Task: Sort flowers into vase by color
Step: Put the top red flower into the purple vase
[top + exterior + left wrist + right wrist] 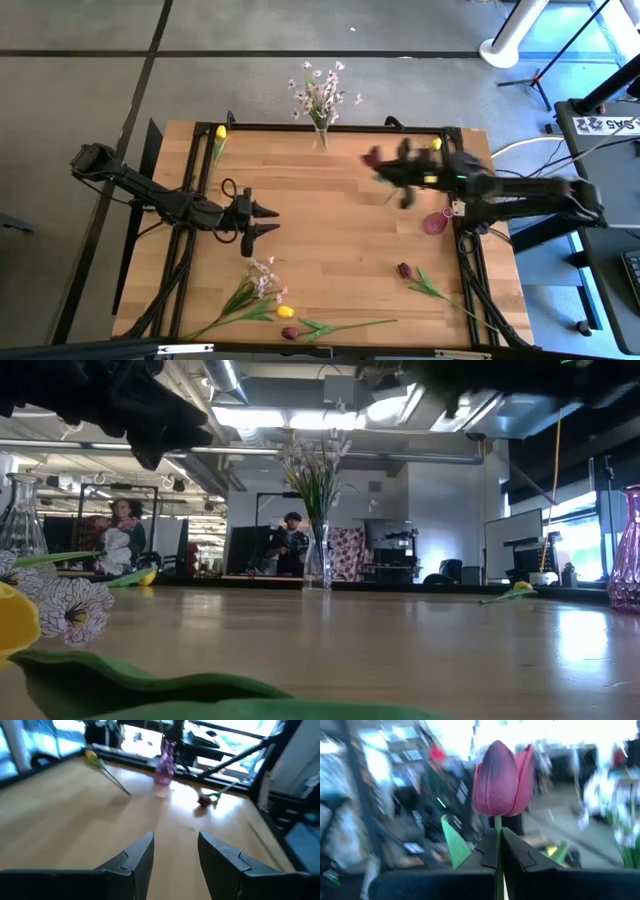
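Maroon artificial tulip (501, 779), stem upright and clamped in the right gripper (499, 851), hangs up-table of the pink glass vase (434, 222); left gripper (175, 851) stands open.

Pale wood planks make up the bench (330, 220), smooth with a soft sheen that catches window light, framed by matt black metal rails. The clear vase (321, 136) looks like glossy glass, the pink vase (435, 222) tinted and translucent. The right tool (498, 854) shows matt dark plastic fingers pinching a maroon tulip (501, 780) with waxy, faintly sheened petals.
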Robot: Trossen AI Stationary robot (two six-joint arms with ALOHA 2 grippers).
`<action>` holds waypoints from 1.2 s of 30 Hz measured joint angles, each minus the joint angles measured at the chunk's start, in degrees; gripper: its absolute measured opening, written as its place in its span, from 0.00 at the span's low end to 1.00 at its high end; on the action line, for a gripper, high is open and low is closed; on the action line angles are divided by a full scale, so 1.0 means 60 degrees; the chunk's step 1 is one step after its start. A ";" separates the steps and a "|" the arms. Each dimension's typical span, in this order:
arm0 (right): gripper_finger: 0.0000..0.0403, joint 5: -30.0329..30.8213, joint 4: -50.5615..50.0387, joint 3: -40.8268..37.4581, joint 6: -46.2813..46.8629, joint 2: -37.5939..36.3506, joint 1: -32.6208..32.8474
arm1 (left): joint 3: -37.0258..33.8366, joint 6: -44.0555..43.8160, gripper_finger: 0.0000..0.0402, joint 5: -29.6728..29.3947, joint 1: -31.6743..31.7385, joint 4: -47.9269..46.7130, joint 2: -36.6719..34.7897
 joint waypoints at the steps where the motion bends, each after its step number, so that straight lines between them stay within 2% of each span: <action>1: 0.02 -0.0116 -0.0144 -0.0168 0.0036 -0.0691 -0.0052 | 0.0000 0.0246 0.37 -0.0117 0.0019 0.0169 0.0000; 5: 0.02 -0.0623 -0.1202 -0.0460 0.0023 -0.3004 -0.0243 | 0.0000 0.1062 0.37 -0.0243 0.0135 0.0812 0.0000; 8: 0.01 -0.0611 -0.2216 -0.0468 -0.0223 -0.4683 -0.0373 | 0.0000 0.1491 0.37 -0.0159 0.0142 0.1256 0.0012; 13: 0.02 -0.0084 -0.3886 -0.0514 -0.0419 -0.6953 -0.0471 | 0.0000 0.2054 0.37 0.0024 0.0124 0.1957 0.0174; 18: 0.01 0.0846 -0.3681 -0.1218 -0.0145 -0.8479 -0.0468 | 0.0000 0.2851 0.37 0.0099 0.0125 0.3109 0.0599; 25: 0.01 0.1280 -0.2187 -0.1996 0.0371 -0.8299 -0.0464 | 0.0000 0.3205 0.37 0.0119 0.0181 0.3741 0.0907; 36: 0.01 0.0846 -0.2236 -0.1815 0.1281 -0.8520 -0.0460 | 0.0000 0.2893 0.37 0.0119 0.0186 0.3744 0.0906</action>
